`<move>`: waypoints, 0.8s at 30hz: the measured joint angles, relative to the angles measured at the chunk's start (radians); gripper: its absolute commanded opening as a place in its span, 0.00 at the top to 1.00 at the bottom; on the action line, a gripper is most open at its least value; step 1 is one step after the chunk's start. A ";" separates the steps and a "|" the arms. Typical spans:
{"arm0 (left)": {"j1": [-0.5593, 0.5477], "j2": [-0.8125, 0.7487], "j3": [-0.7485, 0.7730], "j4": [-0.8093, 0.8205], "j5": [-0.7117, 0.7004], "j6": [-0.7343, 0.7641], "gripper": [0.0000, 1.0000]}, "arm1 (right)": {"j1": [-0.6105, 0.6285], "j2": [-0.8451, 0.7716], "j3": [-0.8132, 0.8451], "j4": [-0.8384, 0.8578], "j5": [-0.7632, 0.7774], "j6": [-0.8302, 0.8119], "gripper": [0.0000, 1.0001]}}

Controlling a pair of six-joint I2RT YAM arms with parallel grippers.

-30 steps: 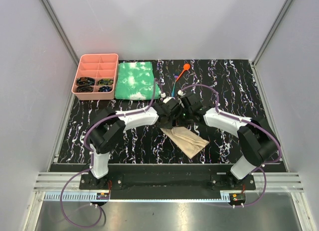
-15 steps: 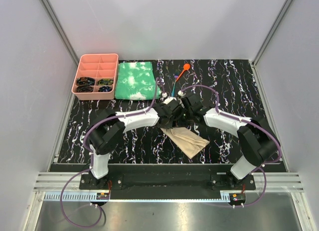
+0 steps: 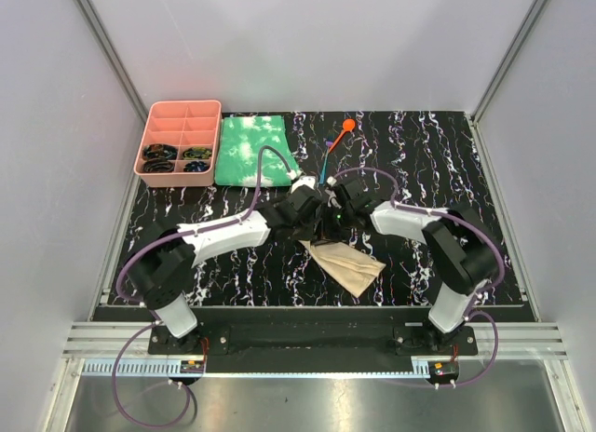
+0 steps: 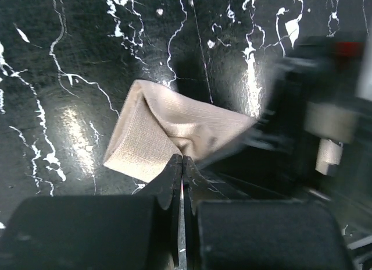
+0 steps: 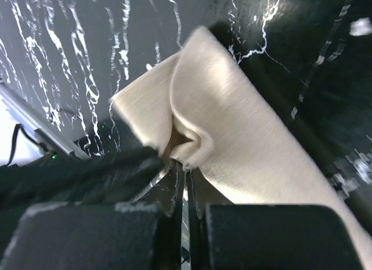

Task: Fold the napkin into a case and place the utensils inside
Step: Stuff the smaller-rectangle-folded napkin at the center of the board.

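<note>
The left claw (image 4: 181, 160) is clenched, its two fingers pressed together on a puckered edge of the napkin (image 3: 352, 264). The right claw (image 5: 185, 166) is clenched too, pinching a fold of the same cloth right beside it. Seen from above, the two claws meet nose to nose over the napkin's far end, near the middle of the bench (image 3: 438, 162).

The napkin lies partly folded. Its near end is flat on the bench toward the arm bases, and its far end is gathered into a raised wrinkle where both claws bite. The folding step is in hand and looks to be somewhere in the middle; no pocket is visible yet.

The orange spoon (image 3: 346, 127) and the slim blue utensil (image 3: 326, 167) lie on the bench beyond the claws, apart from the napkin and not yet picked up. The green cloth (image 3: 251, 151) and pink tray (image 3: 182, 103) sit at the far left, out of the way.

The next move probably calls for both claws to carry the pinched edge together across the flat part — at an even height, so the cloth lays over cleanly — and let go only once the crease rests on the bench.
</note>
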 measured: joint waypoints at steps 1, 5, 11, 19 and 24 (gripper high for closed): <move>0.001 0.002 -0.002 0.001 0.006 0.000 1.00 | 0.000 0.021 0.001 0.013 -0.012 0.011 1.00; 0.002 0.010 -0.009 0.001 0.030 -0.003 1.00 | -0.001 0.092 0.002 0.057 -0.068 0.063 1.00; 0.018 0.010 -0.054 0.021 0.034 -0.027 1.00 | -0.007 0.172 0.037 0.113 -0.134 0.102 0.91; 0.067 -0.023 -0.127 0.039 0.042 -0.046 1.00 | -0.013 0.167 0.037 0.134 -0.151 0.073 0.72; 0.083 -0.051 -0.137 0.047 0.052 -0.049 1.00 | -0.018 0.140 0.035 0.128 -0.152 0.039 0.67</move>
